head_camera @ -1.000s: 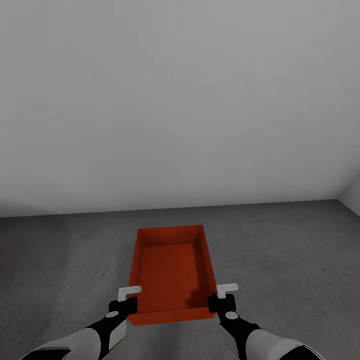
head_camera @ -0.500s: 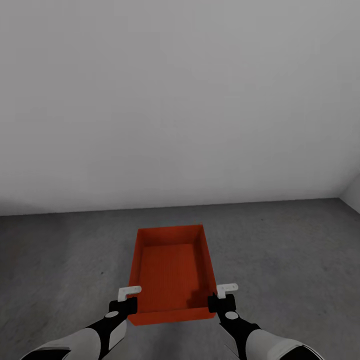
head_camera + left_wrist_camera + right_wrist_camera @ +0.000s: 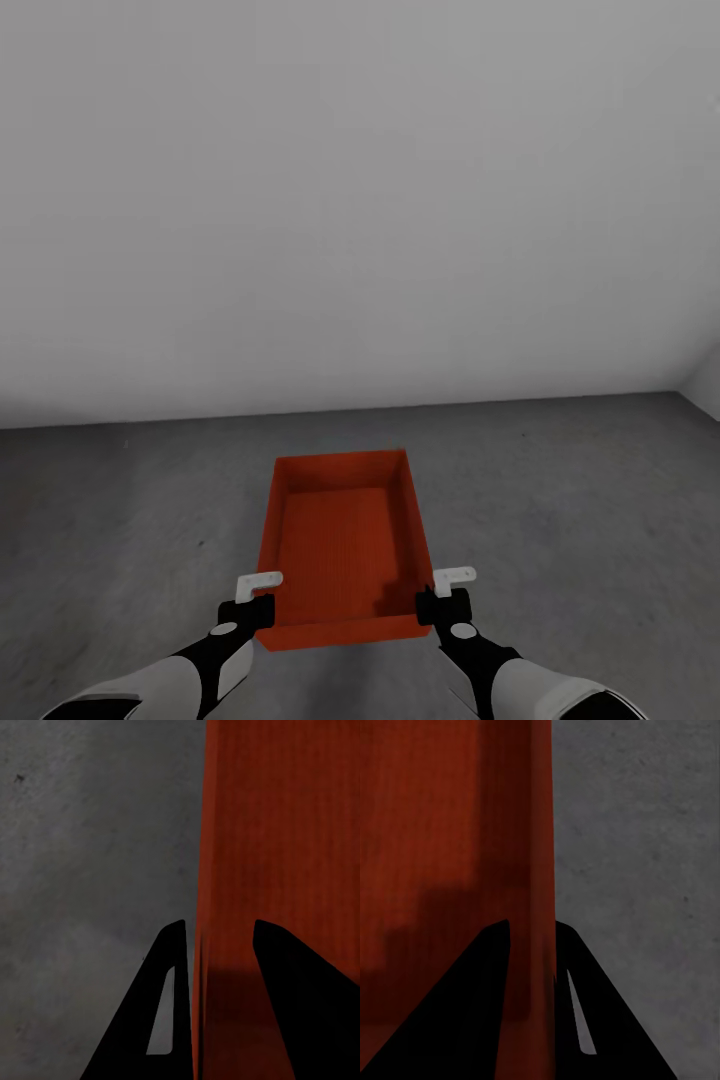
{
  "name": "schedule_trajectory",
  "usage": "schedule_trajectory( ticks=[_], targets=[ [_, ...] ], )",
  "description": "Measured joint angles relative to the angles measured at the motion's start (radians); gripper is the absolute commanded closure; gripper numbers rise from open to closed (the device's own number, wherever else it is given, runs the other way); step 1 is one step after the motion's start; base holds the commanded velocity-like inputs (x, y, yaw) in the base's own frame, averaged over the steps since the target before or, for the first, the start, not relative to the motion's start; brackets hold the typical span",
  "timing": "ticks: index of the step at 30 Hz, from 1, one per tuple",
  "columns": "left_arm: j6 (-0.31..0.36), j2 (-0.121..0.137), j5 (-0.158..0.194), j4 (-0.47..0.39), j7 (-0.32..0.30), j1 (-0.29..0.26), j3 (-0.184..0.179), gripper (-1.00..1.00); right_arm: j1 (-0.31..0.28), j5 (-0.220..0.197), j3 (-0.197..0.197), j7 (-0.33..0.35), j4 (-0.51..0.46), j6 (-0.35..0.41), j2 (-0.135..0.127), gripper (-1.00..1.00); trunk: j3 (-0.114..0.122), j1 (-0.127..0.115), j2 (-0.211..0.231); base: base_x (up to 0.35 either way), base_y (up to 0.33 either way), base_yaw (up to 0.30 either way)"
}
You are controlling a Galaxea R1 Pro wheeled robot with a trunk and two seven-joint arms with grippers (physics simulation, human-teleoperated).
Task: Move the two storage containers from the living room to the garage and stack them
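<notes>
Holding: storage container (image 3: 343, 540), one side wall between each arm's jaws.
Jaws: left gripper (image 3: 214, 945) and right gripper (image 3: 531, 945) closed on those walls.
Change: wall base slightly higher in view; camera shifted, container unmoved between jaws.
Meaning: garage floor (image 3: 580, 500) reached; likely set-down next.

Plain pale grey wall (image 3: 360, 200), a second wall's corner (image 3: 706, 385) at far right.

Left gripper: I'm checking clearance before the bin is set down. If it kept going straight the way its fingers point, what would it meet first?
The left gripper straddles the storage container's side wall, so the wall runs on between its fingers. Beyond that lies the grey floor, probably the first thing it meets, though depth is unclear.
</notes>
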Motion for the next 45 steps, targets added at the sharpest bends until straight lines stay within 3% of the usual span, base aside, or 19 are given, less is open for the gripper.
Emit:
schedule_trajectory(
  ticks=[9,45],
  targets=[
    [0.0,0.0,0.0,0.0,0.0,0.0,0.0,1.0,0.0,0.0,0.0,0.0,0.0,0.0,0.0,1.0,-0.028,0.035,-0.063,0.0,0.0,-0.177],
    [0.0,0.0,0.0,0.0,0.0,0.0,0.0,1.0,0.0,0.0,0.0,0.0,0.0,0.0,0.0,1.0,-0.141,0.173,-0.315,0.0,0.0,-0.002]
  ],
)
